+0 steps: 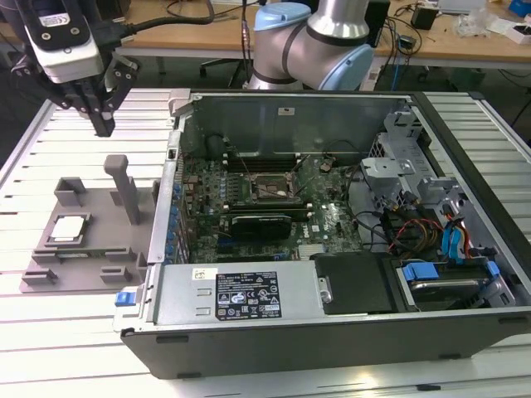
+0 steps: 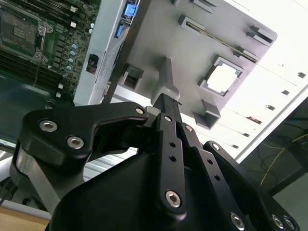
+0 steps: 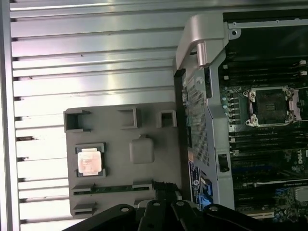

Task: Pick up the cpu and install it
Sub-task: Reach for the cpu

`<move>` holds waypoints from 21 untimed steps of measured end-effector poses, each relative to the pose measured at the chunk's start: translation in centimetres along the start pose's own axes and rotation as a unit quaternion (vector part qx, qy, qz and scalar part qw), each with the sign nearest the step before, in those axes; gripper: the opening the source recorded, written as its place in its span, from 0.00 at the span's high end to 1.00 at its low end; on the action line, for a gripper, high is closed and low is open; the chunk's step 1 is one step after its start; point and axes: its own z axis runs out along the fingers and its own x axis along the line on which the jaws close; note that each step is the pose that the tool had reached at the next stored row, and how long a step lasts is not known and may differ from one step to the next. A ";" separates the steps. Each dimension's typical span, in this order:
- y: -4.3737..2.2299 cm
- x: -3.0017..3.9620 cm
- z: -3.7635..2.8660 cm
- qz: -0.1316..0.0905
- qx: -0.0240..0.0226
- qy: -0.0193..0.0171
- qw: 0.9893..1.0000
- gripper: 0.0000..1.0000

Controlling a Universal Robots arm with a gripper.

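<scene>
The cpu (image 1: 68,230), a small square chip with a pale metal top, lies flat in a recess of the grey tray (image 1: 99,249) at the exterior view's left. It also appears in both wrist views: the cpu (image 3: 90,161) and the cpu (image 2: 224,78). My gripper (image 1: 104,124) hangs high over the table, behind the tray and well above the chip, its black fingers (image 2: 166,108) shut with nothing between them. The open motherboard socket (image 1: 264,189) sits inside the computer case, apart from the gripper.
The open computer case (image 1: 332,249) fills the middle and the exterior view's right, its metal side wall (image 3: 202,125) standing next to the tray. An upright post (image 1: 124,186) rises from the tray. Ribbed aluminium table (image 1: 50,332) surrounds both.
</scene>
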 end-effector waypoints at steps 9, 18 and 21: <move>-0.09 1.29 -0.03 0.000 0.000 0.000 1.000 0.89; -0.24 3.30 -0.09 0.000 0.000 0.000 1.000 0.89; -0.28 3.76 -0.10 0.000 0.000 0.000 1.000 0.89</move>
